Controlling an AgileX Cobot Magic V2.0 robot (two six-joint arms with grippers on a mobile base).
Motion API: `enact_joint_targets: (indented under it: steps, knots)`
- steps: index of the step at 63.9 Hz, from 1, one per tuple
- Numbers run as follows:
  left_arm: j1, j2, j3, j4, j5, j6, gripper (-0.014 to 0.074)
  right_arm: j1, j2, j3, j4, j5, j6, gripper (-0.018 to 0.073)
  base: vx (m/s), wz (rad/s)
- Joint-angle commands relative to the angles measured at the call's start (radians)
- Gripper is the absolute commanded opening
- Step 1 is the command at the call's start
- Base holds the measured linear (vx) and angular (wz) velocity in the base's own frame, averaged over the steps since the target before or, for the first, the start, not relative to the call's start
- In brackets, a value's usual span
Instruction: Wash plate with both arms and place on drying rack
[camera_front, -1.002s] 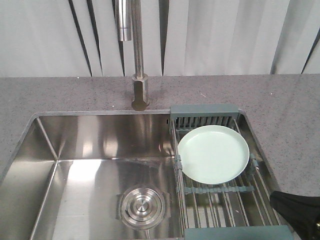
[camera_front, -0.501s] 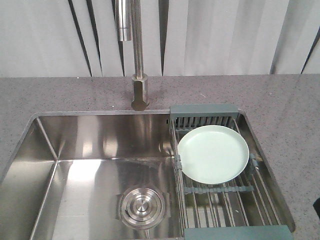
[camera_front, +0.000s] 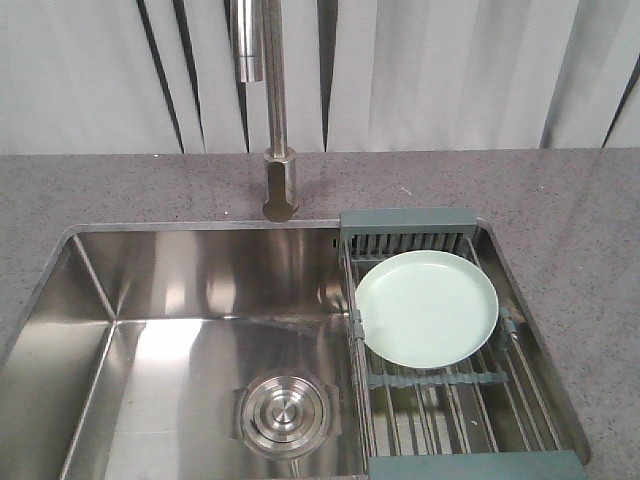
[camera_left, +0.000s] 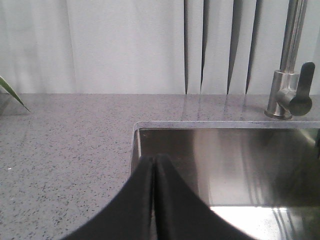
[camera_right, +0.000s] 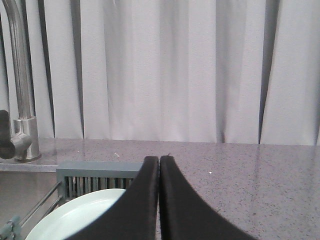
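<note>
The plate (camera_front: 427, 308) is seen lying flat on the drying rack (camera_front: 455, 395), toward its far end, over the right part of the sink (camera_front: 170, 340). The task is judged to be at its final step, with the plate already set down and neither arm visible in the front view. The left tool (camera_left: 154, 167) is shown in its wrist view with its tips pressed together, holding nothing, above the near left corner of the sink. The right tool (camera_right: 159, 167) is likewise pressed together and empty, short of the plate, on the near side. No further handling of the plate appears to be called for; the next move is judged to be only a parking of both arms clear of the sink. Counted: one plate, one drying rack, one sink with one round drain (camera_front: 285, 415), one tap (camera_front: 275, 110), two tools. Whether the plate is wet cannot be told
</note>
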Motion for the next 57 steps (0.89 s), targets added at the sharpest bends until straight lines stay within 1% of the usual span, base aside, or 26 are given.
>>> enact_joint_targets:
  steps: [1,57]
  knots:
    - [0.000,-0.015,-0.026,-0.002,-0.080,-0.008,-0.0006,-0.007,-0.002,0.005,-0.011,-0.092,0.000,-0.0004,0.00,0.00]
    - [0.000,-0.015,-0.026,-0.002,-0.080,-0.008,-0.0006,-0.007,-0.002,0.003,-0.010,-0.095,0.000,-0.0004,0.00,0.00]
